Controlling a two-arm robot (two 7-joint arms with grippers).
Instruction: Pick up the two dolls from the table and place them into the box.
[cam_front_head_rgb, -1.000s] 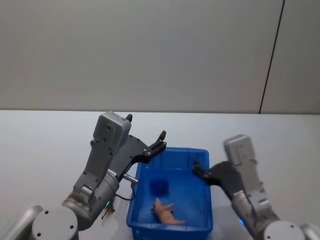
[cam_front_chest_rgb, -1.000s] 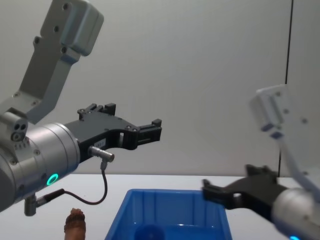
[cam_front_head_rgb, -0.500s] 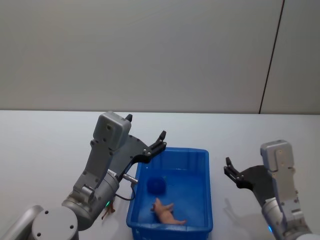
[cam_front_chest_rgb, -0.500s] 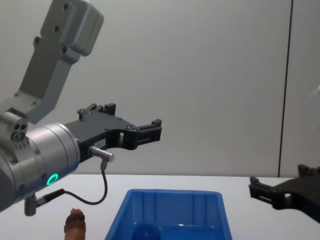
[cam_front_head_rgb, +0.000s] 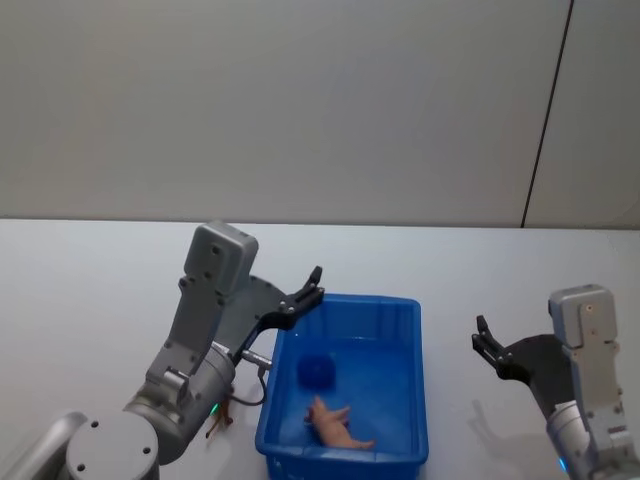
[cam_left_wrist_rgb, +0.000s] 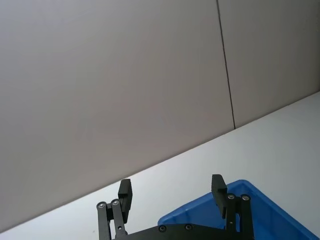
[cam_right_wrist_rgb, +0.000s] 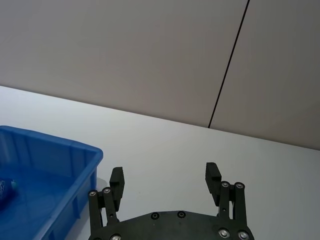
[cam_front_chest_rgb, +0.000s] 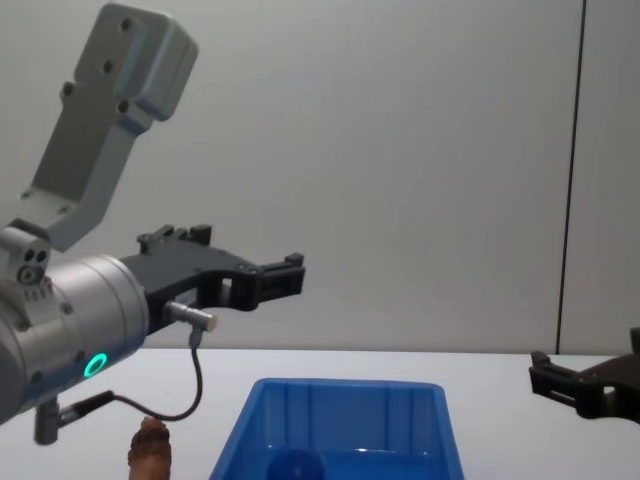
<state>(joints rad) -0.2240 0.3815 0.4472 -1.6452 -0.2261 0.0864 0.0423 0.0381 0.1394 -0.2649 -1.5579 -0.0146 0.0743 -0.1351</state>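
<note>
Hovering over the far left corner of the box (cam_front_head_rgb: 360, 300), the left gripper (cam_front_head_rgb: 316, 283) has its fingers spread wide and holds nothing. Right of the box and apart from it, the right gripper (cam_front_head_rgb: 482, 335) hangs above the table (cam_front_head_rgb: 100, 290), likewise wide open and empty. The blue doll (cam_front_head_rgb: 318, 372) lies inside the box toward its far left, with a tan animal figure (cam_front_head_rgb: 335, 428) nearer. The brown doll (cam_front_chest_rgb: 152, 452) stands on the table just left of the box.

site: looks like a robot test lab | surface: plain white desk (cam_front_head_rgb: 100, 260) spread below the left claw (cam_front_head_rgb: 315, 283) and right claw (cam_front_head_rgb: 480, 332) | backdrop: bare grey panelled wall (cam_front_head_rgb: 300, 100) ahead of both claws, one dark vertical seam (cam_front_head_rgb: 548, 110) above the right claw
</note>
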